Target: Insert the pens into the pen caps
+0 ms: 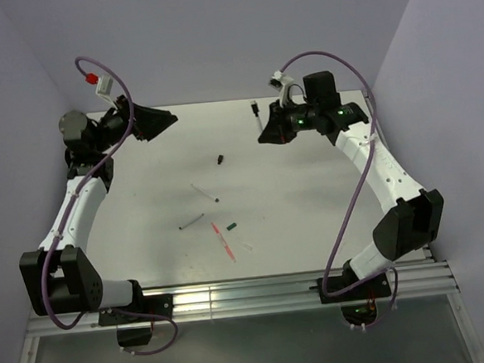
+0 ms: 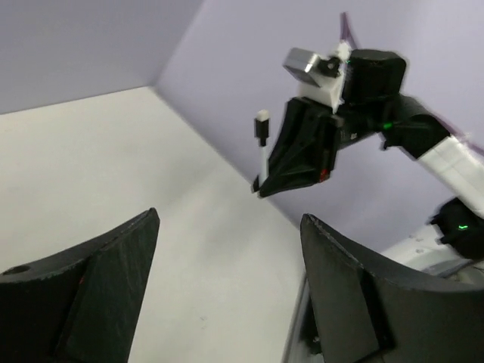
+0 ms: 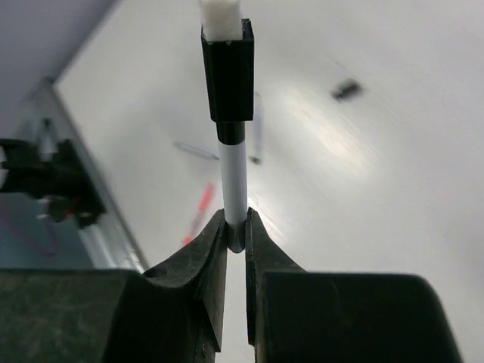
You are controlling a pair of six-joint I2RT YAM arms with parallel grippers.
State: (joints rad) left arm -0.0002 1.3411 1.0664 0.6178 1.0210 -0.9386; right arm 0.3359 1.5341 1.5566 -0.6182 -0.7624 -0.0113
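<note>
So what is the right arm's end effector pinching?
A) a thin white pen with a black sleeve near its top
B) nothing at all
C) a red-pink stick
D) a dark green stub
A: in the right wrist view, the right end effector is clamped on the thin white pen, with the black sleeve above.

Four pens, three loose caps

Mid-frame: whitish-grey stick pen [image 1: 203, 189], grey stick pen [image 1: 192, 221], red-pink stick pen [image 1: 224, 241]. Upper centre: black-capped white pen [image 1: 255, 108]. Loose: black stub cap [image 1: 221, 159], dark green stub cap [image 1: 231, 226], faint pale clear stub cap [image 1: 247, 247].

white pen [image 3: 234, 185], red pen [image 1: 223, 242], black cap [image 1: 221, 159], green cap [image 1: 231, 226]
</note>
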